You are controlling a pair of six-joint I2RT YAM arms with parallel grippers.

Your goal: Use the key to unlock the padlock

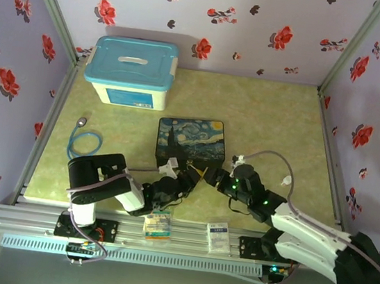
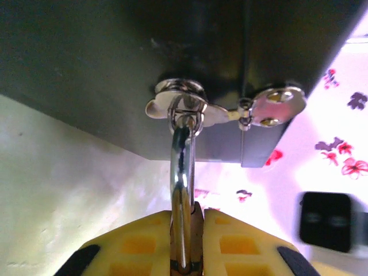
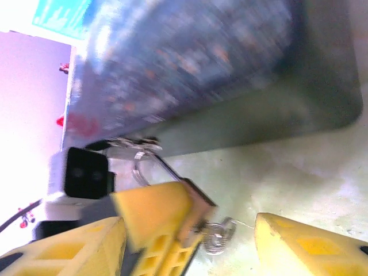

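The brass padlock [image 3: 199,202] hangs at the front of the painted box [image 1: 191,141]. Its silver shackle [image 2: 183,167] runs through the ring of the box's metal latch [image 2: 230,109]. My left gripper [image 2: 188,214] is shut on the padlock body, one yellow pad on each side. In the right wrist view the left gripper's fingers [image 3: 155,221] cover most of the padlock. The key [image 3: 220,236], small and silvery with a ring, sticks out of the padlock's lower end. My right gripper [image 3: 187,233] is open, its fingers wide on either side of the key and not touching it.
A white bin with a blue lid [image 1: 130,71] stands at the back left. A coiled blue stethoscope [image 1: 84,143] lies to the left of the box. Two small packets [image 1: 158,225] [image 1: 217,235] rest on the front rail. Floral walls close in three sides.
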